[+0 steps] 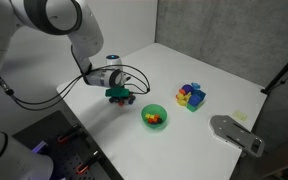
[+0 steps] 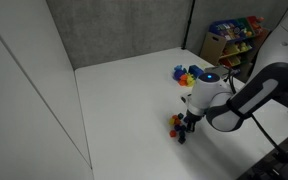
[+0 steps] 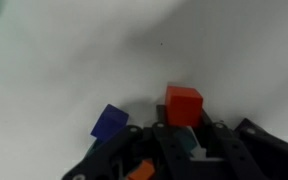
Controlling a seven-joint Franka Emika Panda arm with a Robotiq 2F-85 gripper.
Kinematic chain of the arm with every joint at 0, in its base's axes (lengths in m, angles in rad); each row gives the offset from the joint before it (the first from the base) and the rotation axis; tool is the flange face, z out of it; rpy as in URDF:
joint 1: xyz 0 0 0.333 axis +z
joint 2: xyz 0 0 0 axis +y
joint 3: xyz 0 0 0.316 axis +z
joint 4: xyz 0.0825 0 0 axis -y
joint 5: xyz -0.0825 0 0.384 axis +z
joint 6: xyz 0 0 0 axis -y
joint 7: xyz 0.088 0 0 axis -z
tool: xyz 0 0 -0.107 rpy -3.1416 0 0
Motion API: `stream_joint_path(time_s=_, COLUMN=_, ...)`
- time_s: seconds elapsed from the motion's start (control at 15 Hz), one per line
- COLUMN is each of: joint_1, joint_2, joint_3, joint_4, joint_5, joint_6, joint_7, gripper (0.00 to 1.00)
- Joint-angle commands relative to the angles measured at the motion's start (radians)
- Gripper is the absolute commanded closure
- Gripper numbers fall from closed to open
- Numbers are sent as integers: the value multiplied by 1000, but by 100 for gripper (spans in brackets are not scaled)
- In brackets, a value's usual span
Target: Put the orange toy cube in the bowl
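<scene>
Gripper (image 1: pixel 119 97) low over table, left of frame centre; jaws closed on the red cube. Orange toy cube (image 3: pixel 138 172) peeks at wrist view's bottom edge among dark gripper parts. Red cube (image 3: pixel 183 104) and blue piece (image 3: pixel 109 122) lie mid-frame above it. Green bowl (image 1: pixel 154 116) lower centre, apart from gripper.

No legible text or labels anywhere

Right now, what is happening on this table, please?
A robot arm's gripper is down at the white table, next to the green bowl, which already contains some small coloured pieces. In the wrist view a reddish-orange cube is between its fingers and a dark blue piece lies beside it. It is gripping the cube.
</scene>
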Motion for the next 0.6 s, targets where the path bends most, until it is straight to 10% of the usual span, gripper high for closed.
stream_joint_path(time_s=0.0, joint_1=-26, joint_2=-60, joint_3=12, joint_4=37, joint_5=38, joint_6=-140, joint_7=-3, gripper=90)
stream_joint_path(time_s=0.53, joint_1=-42, joint_2=-92, joint_3=-59, joint_4=247, joint_5=75, joint_6=-467, joint_7=95, gripper=89)
